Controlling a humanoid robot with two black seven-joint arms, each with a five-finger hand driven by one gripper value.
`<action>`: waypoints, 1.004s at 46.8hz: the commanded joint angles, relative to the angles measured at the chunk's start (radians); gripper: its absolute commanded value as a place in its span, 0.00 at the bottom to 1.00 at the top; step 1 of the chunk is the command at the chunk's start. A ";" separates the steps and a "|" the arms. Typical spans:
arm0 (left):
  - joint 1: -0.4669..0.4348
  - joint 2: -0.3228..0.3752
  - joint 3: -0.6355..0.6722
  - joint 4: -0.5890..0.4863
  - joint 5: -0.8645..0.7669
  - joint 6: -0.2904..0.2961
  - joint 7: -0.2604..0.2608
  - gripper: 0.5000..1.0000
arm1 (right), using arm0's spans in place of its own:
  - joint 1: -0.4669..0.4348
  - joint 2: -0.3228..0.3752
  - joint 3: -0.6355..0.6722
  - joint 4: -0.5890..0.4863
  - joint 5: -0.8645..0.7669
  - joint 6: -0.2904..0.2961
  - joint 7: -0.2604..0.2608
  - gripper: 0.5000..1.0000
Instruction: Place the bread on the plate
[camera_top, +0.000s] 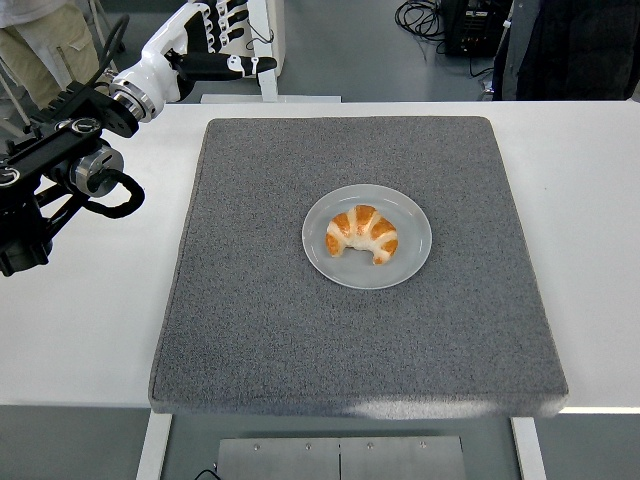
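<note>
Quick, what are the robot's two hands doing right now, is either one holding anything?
Left hand: open, fingers spread, holding nothing, raised beyond the table's far left corner.
Right hand: not in view.

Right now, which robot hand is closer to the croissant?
Left. The left hand is up beyond the table's far-left corner, well away from the croissant on the plate. The right hand isn't visible.

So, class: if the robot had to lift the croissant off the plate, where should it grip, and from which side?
Probably from above, pinching the croissant across its thick middle arch. It lies flat on the plate with both tips curling toward the table's near edge, so the middle is the bulkiest hold.
</note>
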 joint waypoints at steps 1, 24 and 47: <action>0.013 -0.021 -0.017 0.022 -0.060 -0.001 -0.003 1.00 | 0.001 0.000 0.000 0.000 0.000 0.000 0.000 1.00; 0.036 -0.242 -0.185 0.336 -0.194 -0.093 0.006 1.00 | 0.001 0.000 0.000 0.000 0.000 0.000 0.000 1.00; 0.033 -0.306 -0.188 0.439 -0.326 -0.153 0.011 1.00 | -0.001 0.000 0.000 0.000 0.000 0.000 0.000 1.00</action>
